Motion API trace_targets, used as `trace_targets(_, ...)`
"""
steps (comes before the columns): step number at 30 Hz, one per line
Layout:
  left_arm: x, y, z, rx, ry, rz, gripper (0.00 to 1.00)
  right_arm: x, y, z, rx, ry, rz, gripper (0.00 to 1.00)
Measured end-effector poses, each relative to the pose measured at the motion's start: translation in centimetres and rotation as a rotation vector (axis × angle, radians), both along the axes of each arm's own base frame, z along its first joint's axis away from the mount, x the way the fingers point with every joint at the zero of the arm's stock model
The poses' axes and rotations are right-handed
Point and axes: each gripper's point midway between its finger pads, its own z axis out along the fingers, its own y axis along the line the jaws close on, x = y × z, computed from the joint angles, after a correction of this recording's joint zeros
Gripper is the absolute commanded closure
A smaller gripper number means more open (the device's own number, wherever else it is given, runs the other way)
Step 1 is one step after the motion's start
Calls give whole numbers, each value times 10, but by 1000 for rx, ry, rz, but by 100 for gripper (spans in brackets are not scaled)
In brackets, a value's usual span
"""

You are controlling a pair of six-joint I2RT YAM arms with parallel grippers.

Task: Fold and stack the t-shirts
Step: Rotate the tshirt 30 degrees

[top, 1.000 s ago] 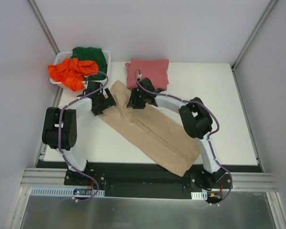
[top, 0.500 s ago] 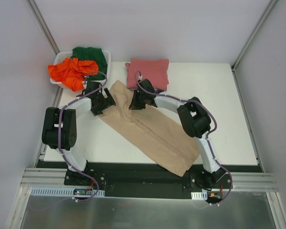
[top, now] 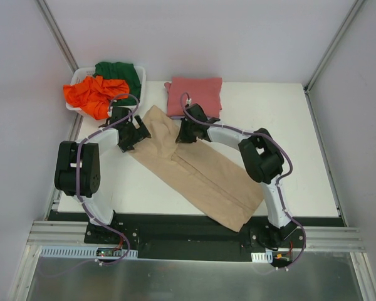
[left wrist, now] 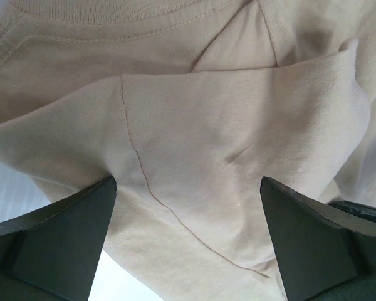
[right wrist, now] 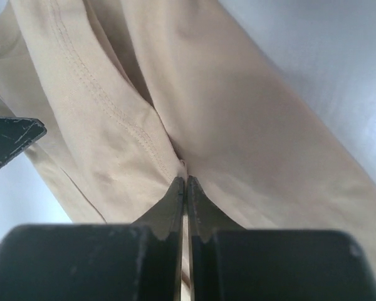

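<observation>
L arm (top: 94, 208) & R arm (top: 277, 202): same build. Wht rounded link shells alternate w/ bulky blk joint housings, w/ the biggest blk block mid-arm on each. A thin purple cable (top: 81, 149) runs loosely along the outside of each arm, bowing out past the joints. Bases (top: 100, 231) blk, low & squat. L fingers (left wrist: 56, 241): dark grey, matte, broad wedge shapes w/ flat faces & sharp edges. R fingers (right wrist: 168, 204): blk, tapering to thin tips, w/ faint pale scuffs along edges.

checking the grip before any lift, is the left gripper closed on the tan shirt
No, the left wrist view shows the left gripper with fingers wide apart and the tan t-shirt lying between them.
</observation>
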Motion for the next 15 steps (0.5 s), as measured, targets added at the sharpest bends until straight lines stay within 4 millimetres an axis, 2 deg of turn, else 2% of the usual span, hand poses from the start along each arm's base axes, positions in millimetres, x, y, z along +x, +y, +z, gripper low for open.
trace_targets(4, 0, 0, 0, 0, 1, 0, 1, 3, -13, 10, -8, -21, -12, 97)
trace_targets(9, 0, 0, -1, 0, 1, 0, 1, 3, -19, 8, -21, -22, -20, 89)
trace_targets(13, 0, -1, 0, -4, 1, -3, 1, 2, -21, 7, -31, -23, -21, 66)
trace_targets(15, 1, -1, 0, -9, 1, -7, 1, 3, -23, 6, -37, -24, -25, 45)
